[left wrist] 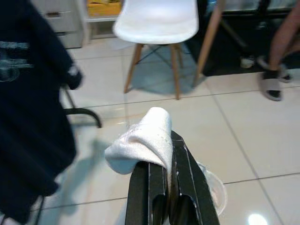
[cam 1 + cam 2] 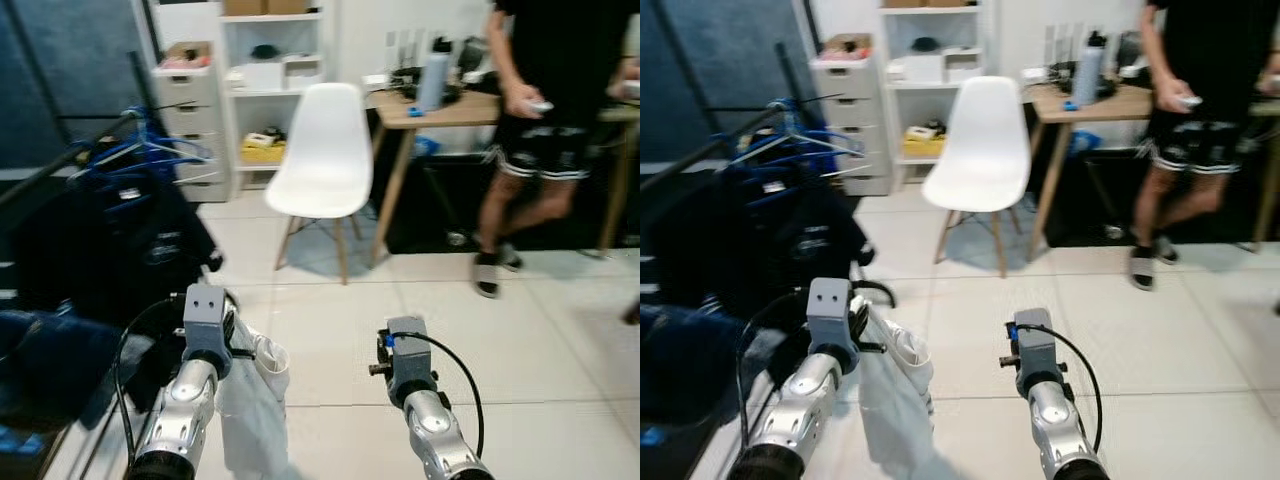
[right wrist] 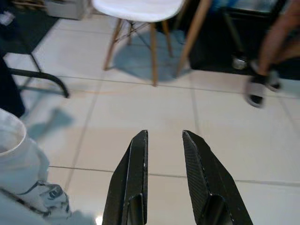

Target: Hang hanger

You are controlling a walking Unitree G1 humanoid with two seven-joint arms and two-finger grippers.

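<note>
My left gripper (image 1: 167,157) is shut on the top fold of a white garment (image 1: 140,145). The garment (image 2: 250,400) hangs down beside my left arm (image 2: 190,390), low above the floor. I cannot make out a hanger inside the cloth. To the left stands a clothes rack (image 2: 60,165) with dark garments (image 2: 110,240) and blue hangers (image 2: 150,150) on its bar. The garment I hold is to the right of the rack and below the bar. My right gripper (image 3: 164,136) is open over the floor tiles with nothing between its fingers.
A white chair (image 2: 320,150) stands ahead in the middle of the room. Behind it are white shelves (image 2: 265,80), a drawer unit (image 2: 185,110) and a wooden desk (image 2: 450,110). A person (image 2: 550,130) in black stands at the right. The rack's black foot (image 3: 42,77) lies on the tiled floor (image 2: 500,340).
</note>
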